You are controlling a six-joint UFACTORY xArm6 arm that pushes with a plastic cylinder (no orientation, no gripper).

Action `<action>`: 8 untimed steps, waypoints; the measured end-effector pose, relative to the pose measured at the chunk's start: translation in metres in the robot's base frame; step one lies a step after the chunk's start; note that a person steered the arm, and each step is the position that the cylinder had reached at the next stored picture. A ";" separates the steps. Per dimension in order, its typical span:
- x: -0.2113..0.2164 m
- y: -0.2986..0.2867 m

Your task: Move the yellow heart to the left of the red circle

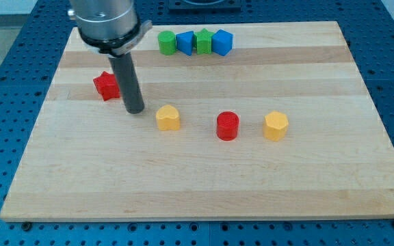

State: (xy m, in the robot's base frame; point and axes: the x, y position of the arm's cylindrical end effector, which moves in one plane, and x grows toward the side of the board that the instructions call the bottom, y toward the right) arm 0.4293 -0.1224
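Observation:
The yellow heart (168, 118) lies on the wooden board (204, 184) near its middle, to the view's left of the red circle (228, 126), with a gap between them. My tip (135, 110) rests on the board just to the view's left of the yellow heart, a short gap away. A red star-shaped block (106, 85) sits to the left of the rod, close to it.
A yellow hexagon block (276, 126) lies to the right of the red circle. At the board's top edge stands a row: a green round block (166, 42), a blue block (184, 42), a green star-like block (203, 41) and a blue block (221, 42).

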 end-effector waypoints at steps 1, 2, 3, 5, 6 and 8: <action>0.006 0.005; 0.011 0.020; 0.011 0.037; 0.011 0.042; 0.011 0.046; 0.011 0.054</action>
State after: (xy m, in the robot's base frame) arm 0.4407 -0.0683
